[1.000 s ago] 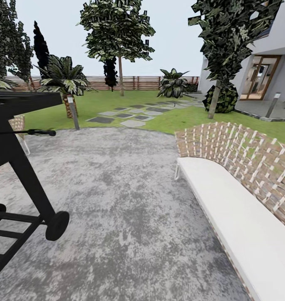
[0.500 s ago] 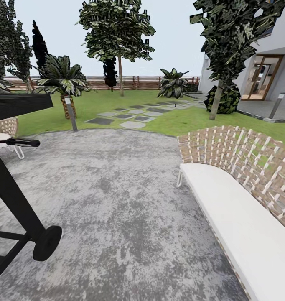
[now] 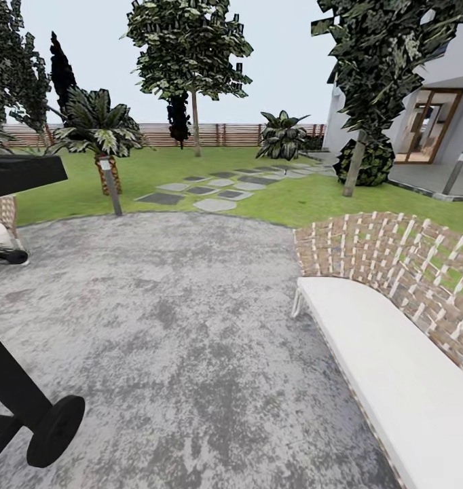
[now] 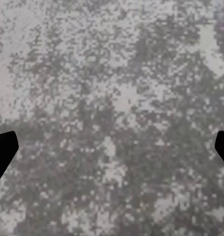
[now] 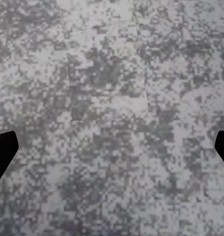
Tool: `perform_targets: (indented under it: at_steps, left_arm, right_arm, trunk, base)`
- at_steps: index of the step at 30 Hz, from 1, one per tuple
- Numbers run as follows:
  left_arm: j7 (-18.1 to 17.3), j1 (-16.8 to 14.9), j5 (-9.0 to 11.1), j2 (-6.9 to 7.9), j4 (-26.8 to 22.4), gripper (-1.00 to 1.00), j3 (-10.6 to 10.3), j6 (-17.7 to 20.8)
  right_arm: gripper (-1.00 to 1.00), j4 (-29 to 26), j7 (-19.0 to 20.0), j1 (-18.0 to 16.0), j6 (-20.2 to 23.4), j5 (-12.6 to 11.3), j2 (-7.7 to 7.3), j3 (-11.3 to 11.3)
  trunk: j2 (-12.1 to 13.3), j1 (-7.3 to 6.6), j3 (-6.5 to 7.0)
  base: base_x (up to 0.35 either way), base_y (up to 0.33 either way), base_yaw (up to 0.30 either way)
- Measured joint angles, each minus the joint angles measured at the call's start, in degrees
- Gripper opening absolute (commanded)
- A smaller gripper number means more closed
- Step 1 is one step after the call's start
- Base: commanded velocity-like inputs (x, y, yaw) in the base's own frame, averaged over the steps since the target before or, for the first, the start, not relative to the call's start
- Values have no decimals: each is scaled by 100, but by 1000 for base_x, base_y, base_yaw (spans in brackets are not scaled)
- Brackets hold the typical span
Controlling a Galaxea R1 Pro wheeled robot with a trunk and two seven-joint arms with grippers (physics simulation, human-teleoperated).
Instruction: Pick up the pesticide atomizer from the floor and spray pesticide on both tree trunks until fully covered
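The left gripper shows as two black fingers at opposite sides of its wrist view, spread wide with nothing between them. Under them lies mottled grey paving. The right gripper is the same: black fingers far apart and empty over speckled grey stone, here crossed by thin joint lines.

In the head view that grey paved patio fills the foreground. At its right edge stands a long bench with a white seat and a woven tan back. At the left edge is a black wheeled frame, and just beyond it a woven chair.

Past the patio's far edge spreads the green lawn with grey stepping stones leading away. One tall tree with a pale trunk rises near the brown slatted fence; another tree stands to the right by the white house, its trunk leaning. A short palm sits at the lawn's left. The pesticide atomizer cannot be made out anywhere on the ground.
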Motion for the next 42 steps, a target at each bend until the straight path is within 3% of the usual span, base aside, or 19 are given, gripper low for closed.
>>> perform_targets:
  at_steps: [42]
  left_arm:
    - [1, 0, -9, 0, 114, 100, 6, 0]
  right_arm:
    - [100, 0, 0, 0, 0, -9, 2, 26]
  trunk:
    - [0, 0, 0]
  base:
    - [340, 0, 0]
